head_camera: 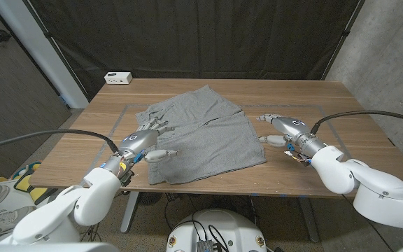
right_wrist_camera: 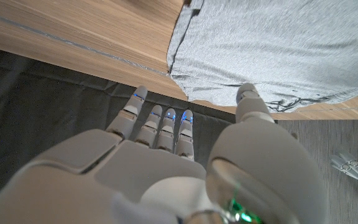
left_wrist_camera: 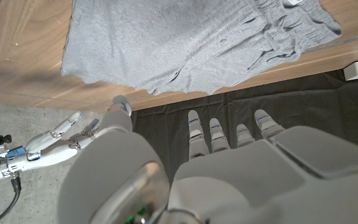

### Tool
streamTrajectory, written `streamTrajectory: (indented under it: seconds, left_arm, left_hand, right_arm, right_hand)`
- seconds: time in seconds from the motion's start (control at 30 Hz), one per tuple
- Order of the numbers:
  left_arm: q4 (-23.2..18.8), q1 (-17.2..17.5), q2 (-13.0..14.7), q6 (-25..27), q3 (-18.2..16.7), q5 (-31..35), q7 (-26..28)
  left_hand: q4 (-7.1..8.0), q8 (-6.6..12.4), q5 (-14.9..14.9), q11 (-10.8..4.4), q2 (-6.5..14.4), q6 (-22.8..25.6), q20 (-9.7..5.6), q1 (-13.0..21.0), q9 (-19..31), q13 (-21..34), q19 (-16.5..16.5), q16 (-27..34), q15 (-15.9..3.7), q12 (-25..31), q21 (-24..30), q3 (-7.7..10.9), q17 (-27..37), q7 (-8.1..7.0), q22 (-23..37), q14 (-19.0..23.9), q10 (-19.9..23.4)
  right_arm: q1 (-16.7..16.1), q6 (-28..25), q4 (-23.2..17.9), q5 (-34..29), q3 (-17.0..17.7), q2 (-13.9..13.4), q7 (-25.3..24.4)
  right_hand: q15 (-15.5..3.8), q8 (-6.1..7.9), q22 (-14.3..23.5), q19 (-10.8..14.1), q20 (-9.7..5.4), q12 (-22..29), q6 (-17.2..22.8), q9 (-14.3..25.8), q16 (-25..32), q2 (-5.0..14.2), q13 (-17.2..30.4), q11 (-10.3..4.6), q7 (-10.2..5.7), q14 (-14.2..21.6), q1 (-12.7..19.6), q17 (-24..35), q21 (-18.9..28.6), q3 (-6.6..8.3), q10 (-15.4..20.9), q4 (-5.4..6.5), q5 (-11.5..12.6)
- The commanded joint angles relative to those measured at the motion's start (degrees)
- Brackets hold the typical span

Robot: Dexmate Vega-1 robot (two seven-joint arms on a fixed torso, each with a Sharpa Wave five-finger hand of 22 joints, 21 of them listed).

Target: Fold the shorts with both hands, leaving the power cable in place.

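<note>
- Looking at the head view, we've got the grey shorts [head_camera: 200, 133] spread out on the middle of the wooden surface [head_camera: 341, 105], waistband at the left and leg openings at the right, a bit rumpled up top
- our left hand [head_camera: 145, 140] sits at the shorts' left edge, fingers spread and holding nothing, fingertips right at or just over the fabric; can't tell if they actually touch it
- our right hand [head_camera: 282, 129] is just beside the right edge, over bare wood, fingers apart and empty too
- we reckon the hands are parked one on each side like this because a two-handed fold needs a grip on both edges at once, so this looks like the lining-up step, fold not yet begun
- white power block [head_camera: 117, 77] sits at the far left corner, well apart from the shorts and both hands, so it should be easy to leave alone
- both wrist views show shorts lying just past our fingertips
</note>
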Motion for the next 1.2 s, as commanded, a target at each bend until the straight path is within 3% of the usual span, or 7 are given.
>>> streamTrajectory:
  seconds: [0.03, 0.5, 0.77, 1.2]
  left_arm:
    - [-3.5, 4.7, -2.4, 4.4, -0.7, 11.6, -5.3]
    - [-6.2, 8.2, -6.4, 5.2, -2.4, 18.9, -14.1]
    - [-6.6, 6.2, -6.6, 9.2, 1.2, 28.5, -23.0]
    - [-5.8, 4.8, -9.0, 8.6, 2.5, 33.7, -29.7]
  left_hand:
    - [0.0, 0.24, 0.9, 0.46, -0.4, 1.1, 0.41, 1.9, 0.4, 0.3, 0.7, 0.0, 0.9, -0.4, 0.1, -0.3, 0.2, -0.29, 0.1, -0.1, 0.1]
    - [0.16, 0.45, 2.3, 0.83, -1.5, 3.2, 0.54, 6.0, 0.5, 0.4, 1.4, -0.3, 1.65, -0.8, -0.1, -0.7, 0.2, -0.35, 0.1, -0.8, -0.6]
    - [0.28, 0.43, 3.0, 1.06, -1.9, 3.9, 0.65, 7.9, 0.6, 0.4, 1.9, -0.2, 2.05, -1.0, -0.1, -0.97, 0.2, -0.92, 0.1, -1.0, -1.0]
    - [0.53, 0.2, 3.9, 1.12, -2.2, 4.7, 0.42, 10.3, 0.7, 0.4, 2.7, -0.2, 2.04, -1.1, -0.1, -1.42, 0.2, -0.92, 0.1, -1.1, -1.3]
  right_arm:
    - [-1.0, -4.1, -2.4, -5.9, -2.5, -1.3, 1.9]
    - [-0.7, -7.8, -3.5, -11.6, -5.5, -0.8, 4.6]
    - [1.5, -8.5, -2.8, -15.9, -9.1, 0.6, 8.4]
    - [1.8, -8.7, -1.9, -16.4, -9.9, 2.2, 10.7]
  right_hand:
    - [-1.16, 0.5, 0.3, 0.5, -0.47, 0.2, 1.2, 0.1, 0.0, -0.65, 0.2, -0.16, -0.43, 1.0, 2.1, 0.1, -0.1, -0.05, 0.9, -0.24, 0.7]
    - [-3.28, 0.39, 0.4, 0.4, -2.55, -0.3, 3.9, 0.2, -0.4, -2.01, 0.2, -2.1, -2.23, 0.7, 7.9, 0.2, -0.4, -0.13, 1.0, -0.12, 2.0]
    - [-3.96, 0.25, 0.4, 0.1, -3.25, -0.4, 4.9, 0.3, -0.6, -2.48, 0.3, -2.88, -3.26, 0.4, 9.8, 0.2, -0.6, -0.41, 1.0, 0.08, 2.4]
    - [-4.66, -0.44, 0.5, -0.4, -4.23, -0.6, 5.0, 0.3, -0.8, -3.2, 0.3, -3.9, -4.15, -0.4, 12.6, 0.3, -0.8, -1.06, 0.6, 0.38, 3.0]
